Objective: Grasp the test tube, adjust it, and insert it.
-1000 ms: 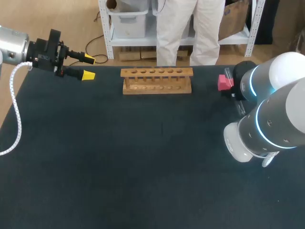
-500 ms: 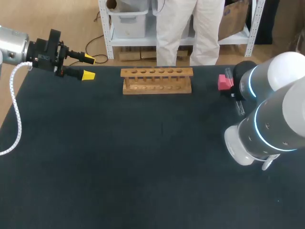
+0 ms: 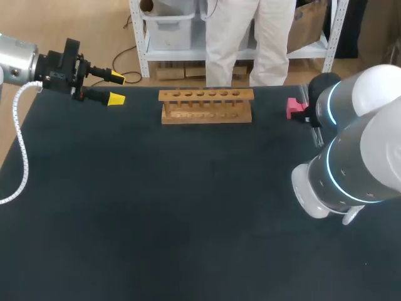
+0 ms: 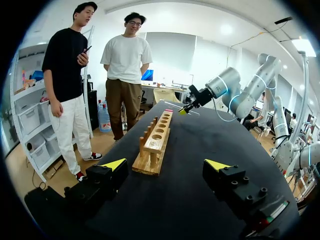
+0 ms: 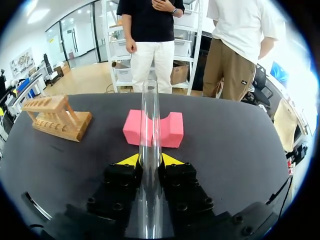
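The clear glass test tube [image 5: 149,125] stands between the fingers of my right gripper [image 5: 149,161], which is shut on it low down, its length running out ahead over the pink foam block [image 5: 172,131]. In the head view the block [image 3: 294,108] lies at the table's far right, and my right arm [image 3: 351,163] hides most of that gripper. The wooden rack [image 3: 205,105] with its row of holes stands at the back middle, empty. My left gripper [image 3: 117,88] hovers open at the far left, level with the rack [image 4: 157,140], with nothing between its fingers.
The dark table [image 3: 188,207] is bare in front of the rack. From the right wrist view the rack [image 5: 56,117] stands well off to the side of the pink block. A white cable [image 3: 22,157] hangs from my left arm.
My right arm's wrist has shifted slightly toward the back with the tube still held. The left arm and the rack have not moved.
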### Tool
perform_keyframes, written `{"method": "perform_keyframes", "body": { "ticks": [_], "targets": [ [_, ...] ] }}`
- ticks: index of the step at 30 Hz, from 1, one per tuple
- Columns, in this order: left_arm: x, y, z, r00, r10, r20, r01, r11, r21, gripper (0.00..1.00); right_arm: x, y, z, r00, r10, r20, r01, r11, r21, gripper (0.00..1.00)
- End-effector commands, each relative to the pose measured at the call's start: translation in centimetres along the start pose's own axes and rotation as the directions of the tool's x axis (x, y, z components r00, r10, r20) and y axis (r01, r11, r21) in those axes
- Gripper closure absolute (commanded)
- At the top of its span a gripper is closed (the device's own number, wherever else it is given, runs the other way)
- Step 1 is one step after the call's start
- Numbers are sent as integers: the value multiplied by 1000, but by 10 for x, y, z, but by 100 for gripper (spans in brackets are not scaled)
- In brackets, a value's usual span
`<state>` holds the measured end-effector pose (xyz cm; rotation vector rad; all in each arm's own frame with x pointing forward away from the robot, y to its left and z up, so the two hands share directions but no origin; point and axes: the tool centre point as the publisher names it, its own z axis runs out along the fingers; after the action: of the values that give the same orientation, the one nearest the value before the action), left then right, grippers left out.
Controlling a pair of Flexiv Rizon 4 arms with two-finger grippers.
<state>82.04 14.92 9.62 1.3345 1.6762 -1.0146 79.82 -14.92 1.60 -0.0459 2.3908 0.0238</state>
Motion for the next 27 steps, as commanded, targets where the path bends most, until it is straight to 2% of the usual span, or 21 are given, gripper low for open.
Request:
{"method": "perform_keyframes", "body": {
  "ticks": [1,13,19,27],
  "targets": [
    [1,0,0,1000,3,2,-3,1000,0,0,-4,9,-31,1000,4,-16,-4,1000,17,100],
    [1,0,0,1000,3,2,-3,1000,0,0,-19,46,-74,1000,8,-18,-8,1000,7,100],
    [1,0,0,1000,3,2,-3,1000,0,0,-26,71,-80,1000,-21,-18,20,1000,-21,100],
    [1,0,0,1000,3,2,-3,1000,0,0,-33,104,-76,999,-6,-49,2,998,-66,100]
  ]
}}
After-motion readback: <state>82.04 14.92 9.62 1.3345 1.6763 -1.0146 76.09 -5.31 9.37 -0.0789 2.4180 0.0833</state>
